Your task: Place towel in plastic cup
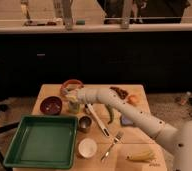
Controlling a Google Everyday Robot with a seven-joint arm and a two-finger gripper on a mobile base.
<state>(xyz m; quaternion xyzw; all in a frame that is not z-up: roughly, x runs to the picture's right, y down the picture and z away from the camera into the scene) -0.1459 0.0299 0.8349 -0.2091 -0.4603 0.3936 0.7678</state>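
While your arm reaches across the wooden table (54,94), note that the gripper (73,95) sits directly above the small pale green translucent plastic cup (74,106), near the back left, beside the dark red bowl (51,105). The fingers are together, but you cannot tell whether they carry anything.

You will not find the thin grey-blue towel with certainty: it may be bunched at the gripper or already in the cup, hidden either way.

Handling judgement: the cloth should be light, limp and prone to draping, so pinch it at 1 bunched fold, not an edge, and feed it straight down. The cup looks light and tippable; avoid side pushes.

Nearby: 1 shiny metal cup (84,123), 1 white round cup (87,147), 1 green tray (39,141).
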